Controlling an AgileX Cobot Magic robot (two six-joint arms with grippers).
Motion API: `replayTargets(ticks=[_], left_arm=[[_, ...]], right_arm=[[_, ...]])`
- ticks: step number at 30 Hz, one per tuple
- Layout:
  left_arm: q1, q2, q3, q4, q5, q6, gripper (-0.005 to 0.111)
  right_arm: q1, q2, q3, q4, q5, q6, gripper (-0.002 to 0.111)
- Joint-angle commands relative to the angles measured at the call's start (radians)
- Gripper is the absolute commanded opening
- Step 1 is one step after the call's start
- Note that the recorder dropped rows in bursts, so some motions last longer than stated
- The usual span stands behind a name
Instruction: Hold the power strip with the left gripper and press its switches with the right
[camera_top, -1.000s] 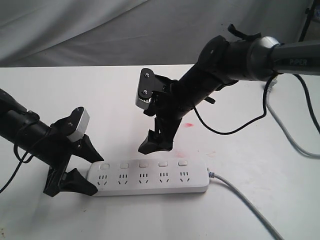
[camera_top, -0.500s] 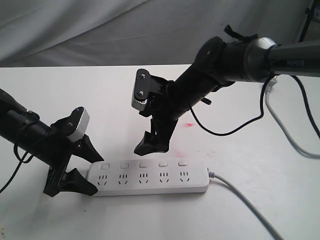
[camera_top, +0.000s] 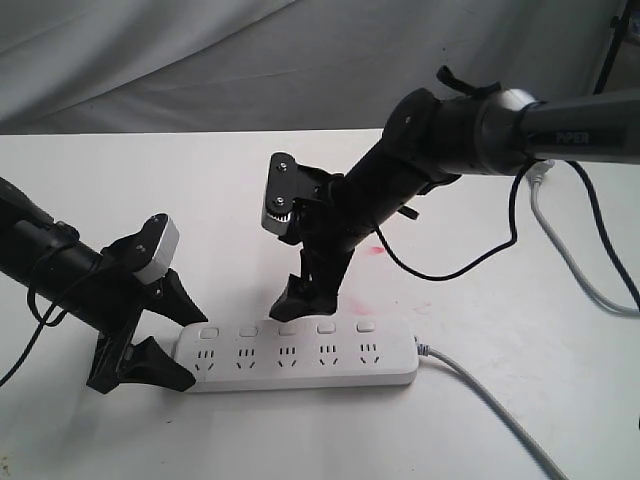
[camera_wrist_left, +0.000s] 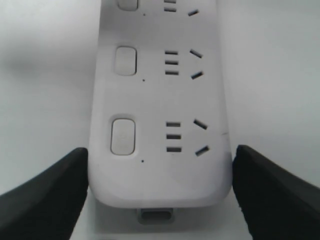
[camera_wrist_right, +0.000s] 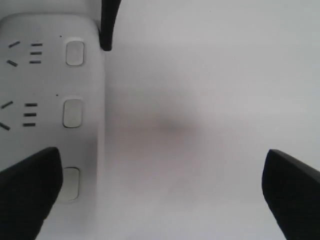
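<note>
The white power strip (camera_top: 300, 358) lies on the white table, its grey cable (camera_top: 480, 395) leading off to the right. My left gripper (camera_top: 172, 338) is shut on the strip's left end; in the left wrist view the black fingers (camera_wrist_left: 45, 195) press both long sides of the power strip (camera_wrist_left: 160, 100). The right gripper (camera_top: 305, 288) is open and hangs just above the back edge near the third of the switches (camera_top: 287, 328). In the right wrist view one of its fingers (camera_wrist_right: 27, 192) hovers over the switches (camera_wrist_right: 73, 113), the other over bare table.
A black cable (camera_top: 450, 262) loops under the right arm. A second grey cable (camera_top: 575, 255) runs along the table's right side. A small red stain (camera_top: 378, 249) marks the table behind the strip. Grey cloth (camera_top: 200, 60) hangs at the back.
The right gripper has come down and to the left, closer to the strip's row of switches. The left gripper and the strip have not moved.
</note>
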Motion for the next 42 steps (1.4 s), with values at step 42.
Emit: replayTargets(ticks=[42], left_arm=[[-0.006, 0.003, -0.001, 0.020, 0.002, 0.005, 0.050]], right_arm=[[0.003, -0.064, 0.090, 0.032, -0.120, -0.041, 0.105]])
